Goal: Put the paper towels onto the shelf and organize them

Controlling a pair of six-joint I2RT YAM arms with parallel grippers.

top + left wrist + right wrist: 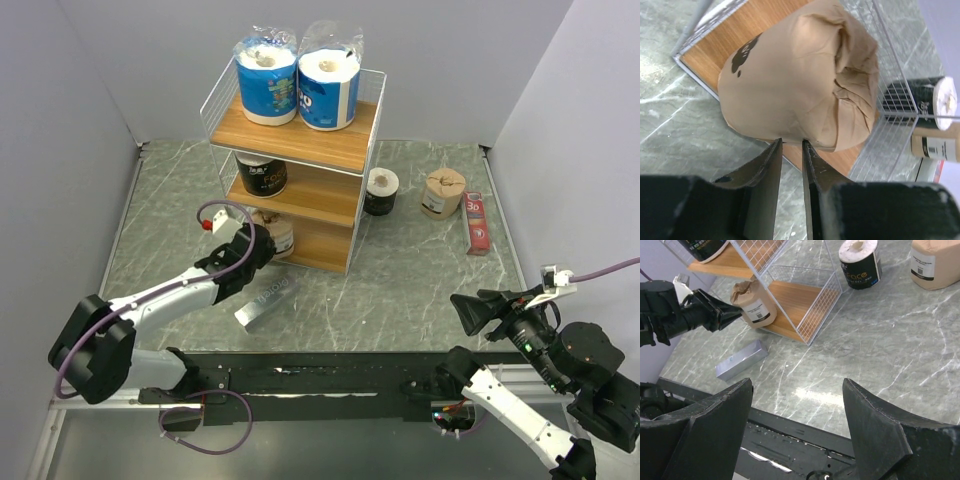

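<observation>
At the front-left corner of the shelf's [300,140] bottom tier: left end effector [792,142] narrow, fingers drawn nearly together with only a slim gap. Tips lie against the wrap of the brown-paper roll [790,75]. Cannot tell whether any paper is pinched between them.

- Brown-paper roll: stands upright at the left front edge of the bottom board, crumpled top up.
- Left arm: reaches in toward the shelf from its front-left side.
- Silver bar [266,300]: flat on the bench [420,270], just in front of the shelf, beside the left arm.

Right end effector [797,382]: wide, nothing between the fingers. It hangs above the bench, well apart from the shelf, off its front-right side.

Rolls relative to the shelf:
- Top tier: first blue roll [267,80] and second blue roll [328,88], side by side, upright.
- Middle tier: shelved black roll [262,177], at the left end.
- On the bench, just beside the shelf's right side: loose black roll [381,190], upright.
- Further right of the shelf: loose brown roll [443,192], upright, apart from the loose black roll.
- Red box [476,222]: flat on the bench, right of the loose brown roll, farthest from the shelf.
</observation>
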